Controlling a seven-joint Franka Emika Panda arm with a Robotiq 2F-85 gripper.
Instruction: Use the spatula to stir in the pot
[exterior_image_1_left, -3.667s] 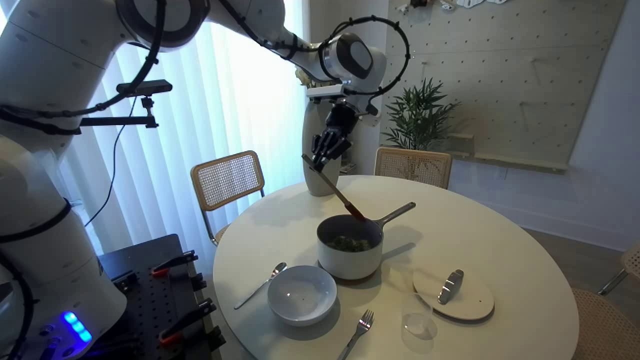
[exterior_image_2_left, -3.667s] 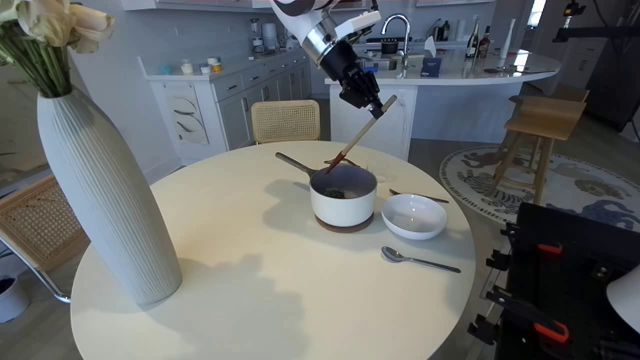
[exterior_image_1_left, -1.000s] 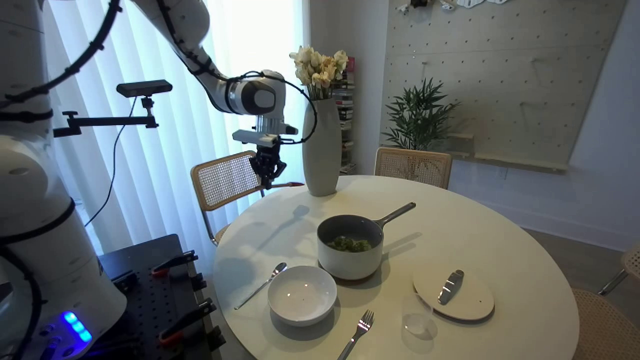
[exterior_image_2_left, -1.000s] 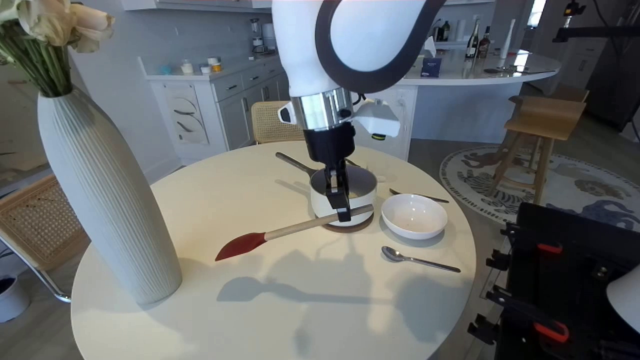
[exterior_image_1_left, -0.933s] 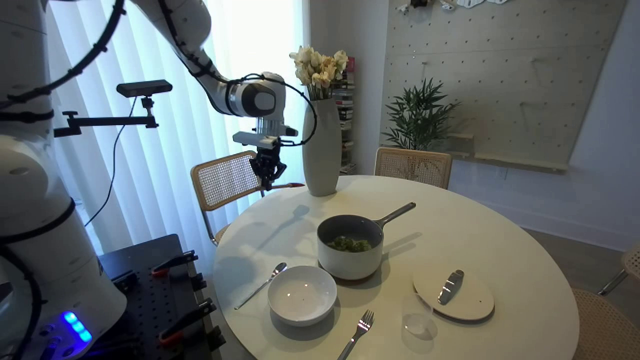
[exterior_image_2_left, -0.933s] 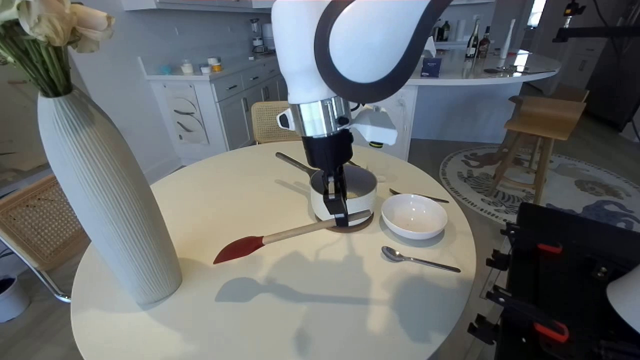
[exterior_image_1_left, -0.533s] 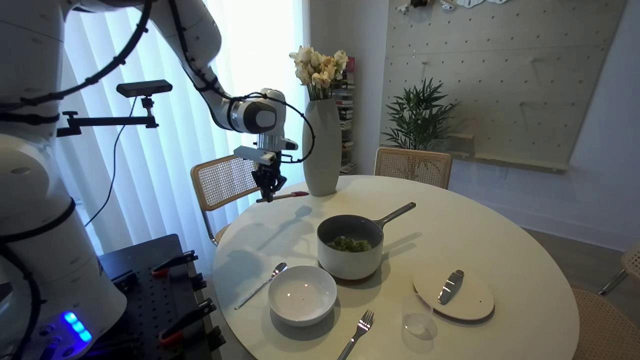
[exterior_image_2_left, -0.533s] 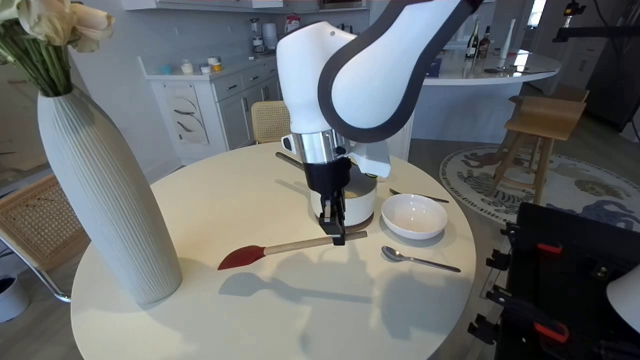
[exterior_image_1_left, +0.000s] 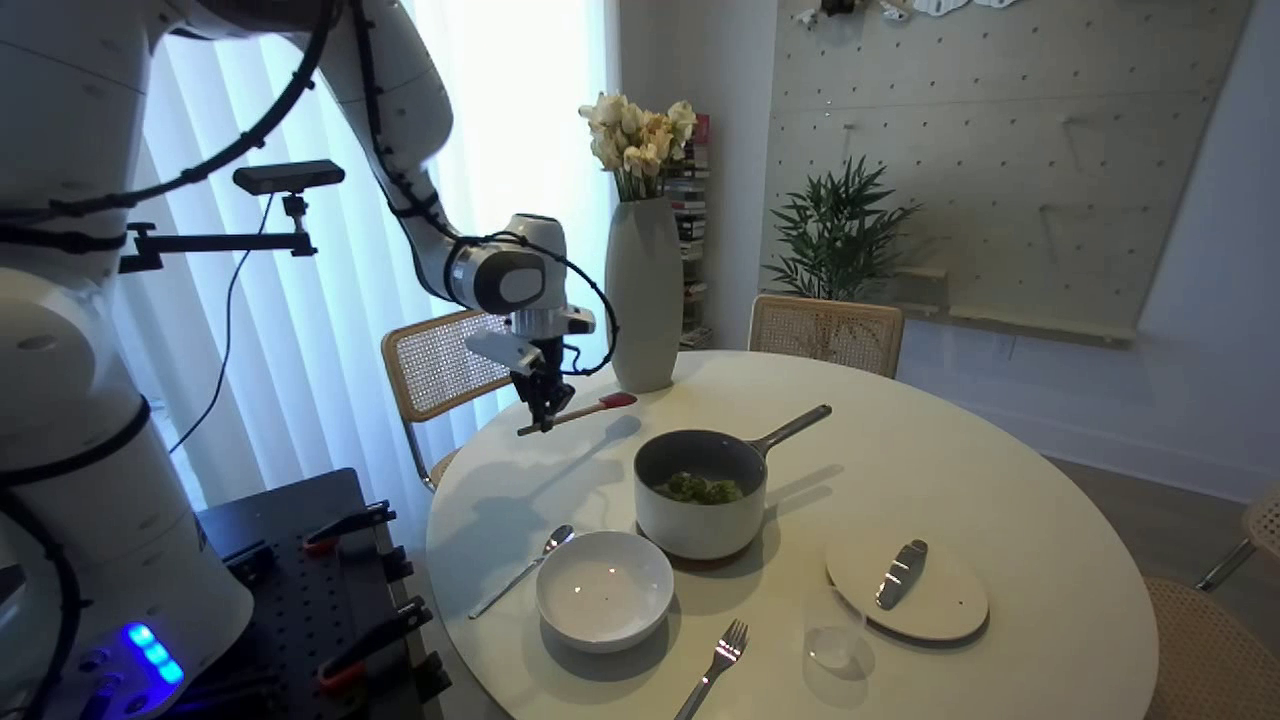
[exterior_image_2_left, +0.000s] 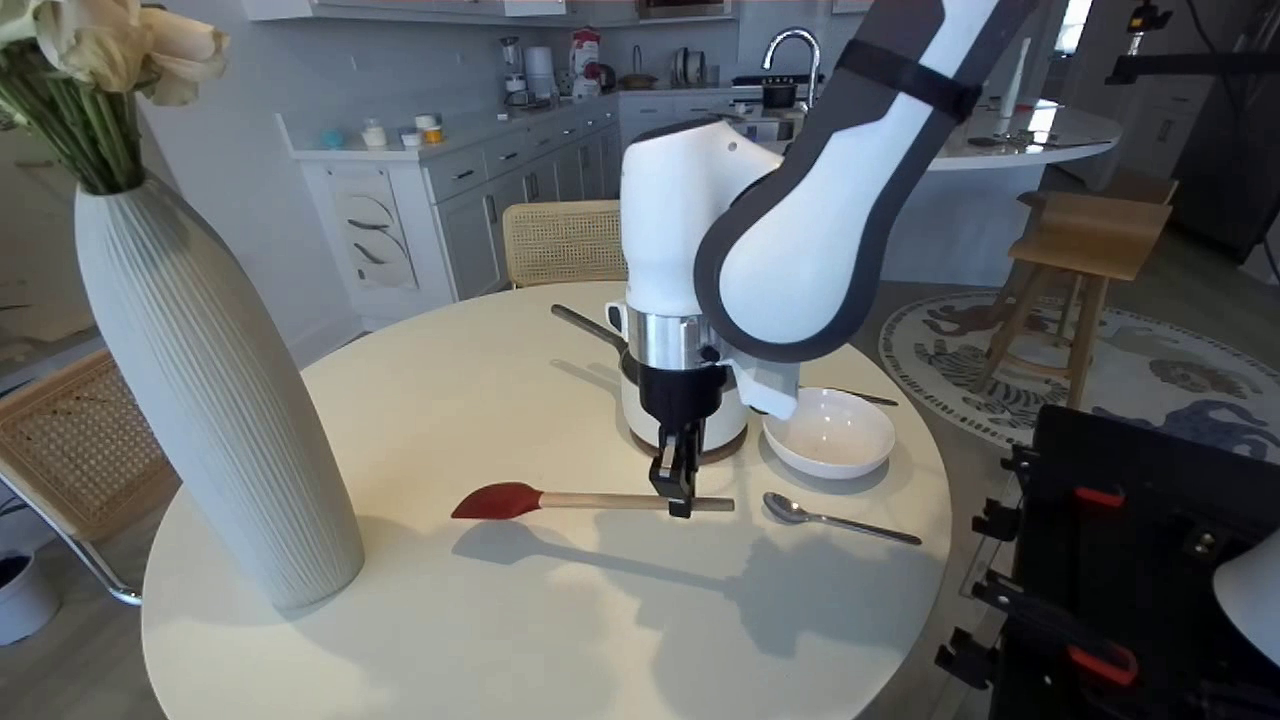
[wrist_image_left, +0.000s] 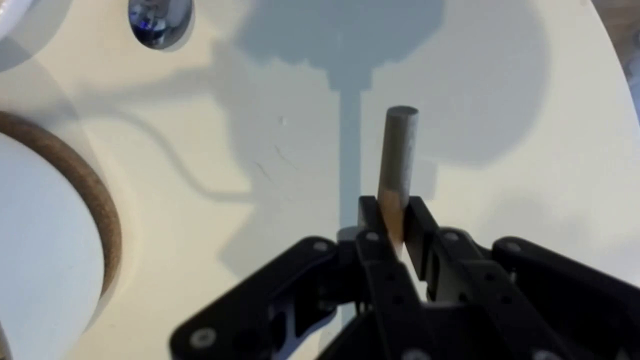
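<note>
Probably the step in hand is laying down the red-headed spatula (exterior_image_1_left: 580, 414), which in an exterior view hangs low and nearly level, apart from the saucepan (exterior_image_1_left: 700, 528) and touching none of its greens (exterior_image_1_left: 700, 489); whether the stirring is done cannot be told. To do it well, the Robotiq gripper (exterior_image_1_left: 545, 426) should sink straight and slowly beside the saucepan, with the spatula flat so both its ends meet the table (exterior_image_1_left: 990, 480) together, and let go only once the table bears the weight. In an exterior view, the red head (exterior_image_2_left: 497, 501) sits apart from its shadow (exterior_image_2_left: 503, 543), on the camera's side of the saucepan, so it seems not to touch the table yet; the silver spoon (exterior_image_2_left: 793, 511) lies on that same side, near the end of the wooden handle (exterior_image_2_left: 600, 501), and should be missed on the way down. In the wrist view, the fingers (wrist_image_left: 369, 214) are drawn narrow, pinching that handle between them, its end jutting out past the tips; the saucepan, on its brown trivet (wrist_image_left: 107, 225), stands beside them, not touching.
</note>
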